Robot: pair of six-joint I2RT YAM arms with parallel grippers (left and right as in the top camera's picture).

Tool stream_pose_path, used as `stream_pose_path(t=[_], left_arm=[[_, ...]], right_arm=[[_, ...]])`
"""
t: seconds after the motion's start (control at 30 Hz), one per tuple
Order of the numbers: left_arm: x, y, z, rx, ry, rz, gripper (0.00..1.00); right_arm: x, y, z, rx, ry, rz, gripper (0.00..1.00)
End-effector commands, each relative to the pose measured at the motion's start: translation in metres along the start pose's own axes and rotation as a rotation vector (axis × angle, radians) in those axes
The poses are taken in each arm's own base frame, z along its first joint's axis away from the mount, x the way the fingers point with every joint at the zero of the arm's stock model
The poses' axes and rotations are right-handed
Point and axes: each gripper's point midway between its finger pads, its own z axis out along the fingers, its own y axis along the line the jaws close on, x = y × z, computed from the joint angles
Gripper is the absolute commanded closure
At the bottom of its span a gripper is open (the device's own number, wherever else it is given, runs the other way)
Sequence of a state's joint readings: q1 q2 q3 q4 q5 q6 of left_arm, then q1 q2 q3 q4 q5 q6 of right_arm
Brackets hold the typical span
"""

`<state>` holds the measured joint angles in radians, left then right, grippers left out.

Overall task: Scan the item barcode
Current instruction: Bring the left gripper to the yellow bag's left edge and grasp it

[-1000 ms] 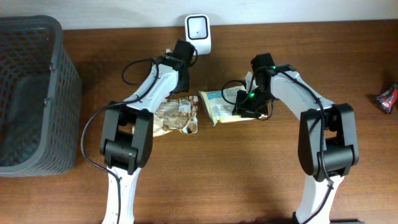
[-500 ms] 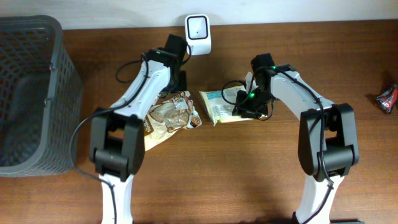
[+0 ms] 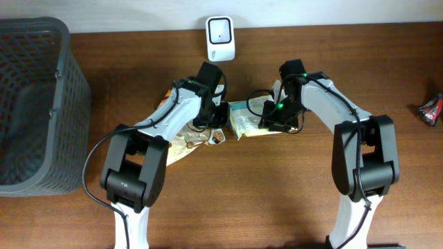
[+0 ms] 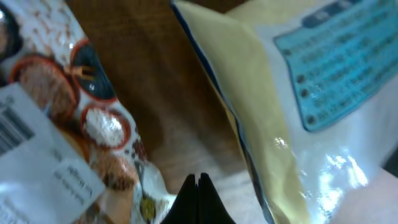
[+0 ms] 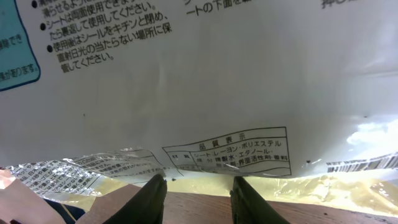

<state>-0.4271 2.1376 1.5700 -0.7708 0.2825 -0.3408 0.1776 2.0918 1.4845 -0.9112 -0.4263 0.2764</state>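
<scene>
Black left gripper [image 4: 199, 178]: clenched, the two fingertips pressed together with nothing between them. It points down at bare wood in the gap between the snack bag [image 3: 185, 136] and the yellow packet [image 3: 243, 121], below the scanner [image 3: 220, 38].
Right gripper [image 5: 199, 179]: partly open, with a strip of table [image 3: 277, 197] showing between the jaws. The tips sit at the packet's yellow edge and grasp nothing that shows.
Contact: I cannot tell whether the right fingertips press on the film or hang just over it.
Snack bag: flat on the table, below the scanner and a little to its left, well apart from it and held by neither gripper.
Barcode label [image 4: 15, 132]: a white sticker facing up on the snack bag, cut off by the left edge of the left wrist view. Its bars show but its print is blurred.
Yellow packet: flat on the table, below the scanner and a little to its right, printed side up.
Hidden: the left forearm covers much of the snack bag from overhead. The right wrist covers the packet's end farther from the snack bag.
Left arm pose: the forearm reaches up toward the scanner, and the wrist folds back down away from it.
Right arm pose: mirrored, with the wrist bent down over the packet.
Basket [image 3: 34, 104]: far left of the scanner, cut off by the frame.
</scene>
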Motion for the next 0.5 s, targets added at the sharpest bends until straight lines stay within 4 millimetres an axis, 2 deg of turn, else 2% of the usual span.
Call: stream_pose_path(t=[0.0,0.1,0.2,0.37,0.47], left_arm=[[-0.009,0.029,-0.001,-0.104,-0.047,-0.025,1.00],[-0.016,0.071,-0.011,-0.329,-0.101,-0.040,1.00],[-0.018,0.097,-0.022,-0.451,-0.117,-0.055,1.00],[-0.026,0.107,-0.035,-0.459,-0.140,-0.085,1.00],[-0.034,0.096,-0.049,-0.404,-0.157,-0.093,1.00]], right_arm=[[0.004,-0.002,0.005,-0.003,0.019,0.001,0.64],[0.004,-0.002,0.005,-0.004,0.019,0.001,0.65],[0.004,-0.002,0.005,-0.004,0.019,0.002,0.64],[0.006,0.004,0.007,-0.006,0.024,-0.013,0.65],[0.007,0.011,0.010,-0.008,0.020,-0.012,0.64]])
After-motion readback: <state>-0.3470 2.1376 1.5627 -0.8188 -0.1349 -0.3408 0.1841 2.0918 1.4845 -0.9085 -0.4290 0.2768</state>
